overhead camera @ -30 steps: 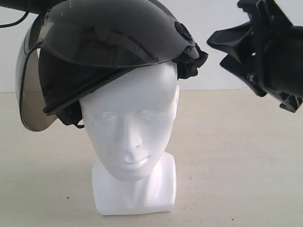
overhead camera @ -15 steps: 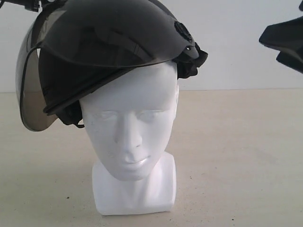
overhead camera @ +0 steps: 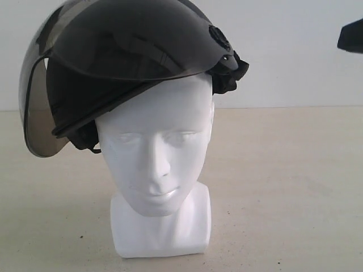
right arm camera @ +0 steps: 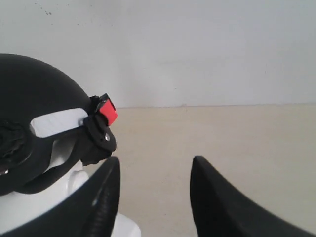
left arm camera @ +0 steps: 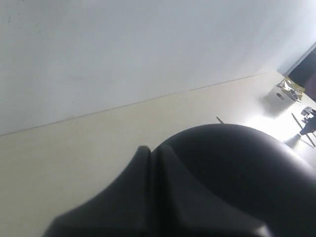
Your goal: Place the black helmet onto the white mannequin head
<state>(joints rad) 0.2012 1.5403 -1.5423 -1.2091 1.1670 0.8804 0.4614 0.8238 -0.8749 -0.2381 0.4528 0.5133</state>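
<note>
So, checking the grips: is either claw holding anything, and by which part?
The right claw holds nothing: open, clear of the black helmet on the white mannequin head. The left claw is shut on nothing.

A pale beige tabletop [overhead camera: 283, 187] ran back to a plain white wall [overhead camera: 283, 56]. A tiny dark speck [overhead camera: 81, 237] lay on it, near and to the left. In the left wrist view, a small white box [left arm camera: 276, 97] carried a crumpled yellowish scrap [left arm camera: 291, 87], and a thin dark stick [left arm camera: 219, 120] lay well apart from the box.
</note>
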